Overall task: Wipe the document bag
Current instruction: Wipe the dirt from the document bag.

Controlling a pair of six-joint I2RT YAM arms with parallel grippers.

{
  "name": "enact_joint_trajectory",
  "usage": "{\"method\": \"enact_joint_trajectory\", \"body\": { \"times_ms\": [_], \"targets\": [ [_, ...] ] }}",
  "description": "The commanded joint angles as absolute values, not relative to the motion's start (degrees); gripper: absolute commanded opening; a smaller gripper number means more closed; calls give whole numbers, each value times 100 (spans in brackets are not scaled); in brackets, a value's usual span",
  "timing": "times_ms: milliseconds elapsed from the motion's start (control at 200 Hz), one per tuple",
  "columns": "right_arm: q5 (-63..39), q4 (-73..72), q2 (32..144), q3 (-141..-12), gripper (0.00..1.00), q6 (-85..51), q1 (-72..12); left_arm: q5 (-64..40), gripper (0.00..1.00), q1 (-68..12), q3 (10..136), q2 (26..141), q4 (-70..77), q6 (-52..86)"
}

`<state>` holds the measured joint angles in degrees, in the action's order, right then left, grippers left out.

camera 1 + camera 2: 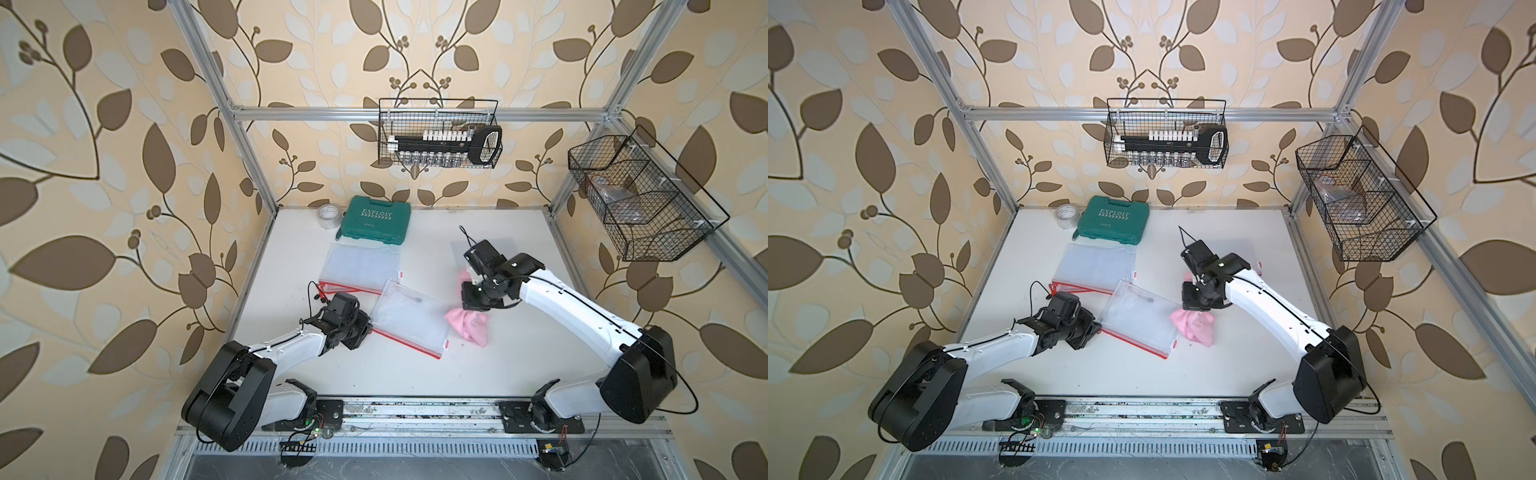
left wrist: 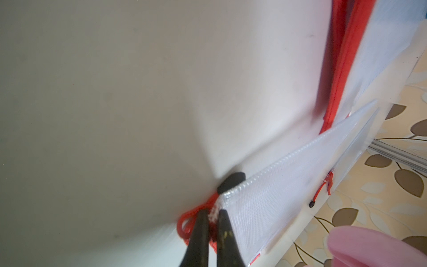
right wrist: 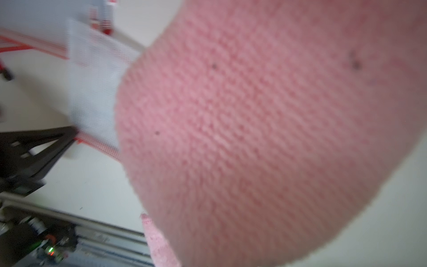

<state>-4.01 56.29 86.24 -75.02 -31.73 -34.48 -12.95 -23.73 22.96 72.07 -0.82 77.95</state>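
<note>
The document bag [image 1: 409,318] lies flat and a little turned near the middle of the counter [image 1: 519,365]. Its far corner rests on the red edge of a second bag [image 1: 361,266], which lies farther back in front of the green case [image 1: 374,220]. The left hand [image 2: 212,215] is closed on the left corner of the document bag and pinches the mesh next to a red cord, so it works as an anchor. The right hand [image 1: 473,304] is closed on the pink cloth [image 1: 469,328], which hangs bunched under it and touches the right corner of the bag; the fingers themselves are hidden from me. I think the wiping stroke is about to begin. To do it well, the right hand should go low enough that the cloth presses flat on the plastic. The strokes should be long and run away from the pinched corner, so that the bag is stretched. A thin bag like this one will probably wrinkle or slide if the cloth pushes it toward the anchor. The left hand should grip firmly and stay low against the counter.
</note>
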Motion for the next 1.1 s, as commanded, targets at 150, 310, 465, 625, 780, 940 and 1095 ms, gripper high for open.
{"method": "enact_joint_trajectory", "body": {
  "times_ms": [150,310,465,625,780,940,1095],
  "targets": [
    [-2325,4348,10998,-9029,0,-3095,-4349,-1048,0,-2443,2408,7217,-681,7591],
    [-2801,3733,11836,-8947,0,-3454,-4378,-994,0,-2443,2401,7130,-762,7600],
    [-1285,4895,11872,-8580,0,-3047,-4139,-962,0,-2443,2423,7128,-769,7608],
    [863,5854,10819,-7368,0,-2769,-3569,-986,0,-2435,2443,7176,-738,7599],
    [931,6204,9906,-7288,0,-2433,-3727,-1089,0,-2439,2453,7168,-793,7585],
    [-879,5632,10415,-8403,0,-2223,-4267,-1107,0,-2452,2216,6904,-859,7757],
    [-2287,4778,11516,-9352,0,-2502,-4819,-1019,0,-2553,1988,6556,-1016,7917]
  ]
}}
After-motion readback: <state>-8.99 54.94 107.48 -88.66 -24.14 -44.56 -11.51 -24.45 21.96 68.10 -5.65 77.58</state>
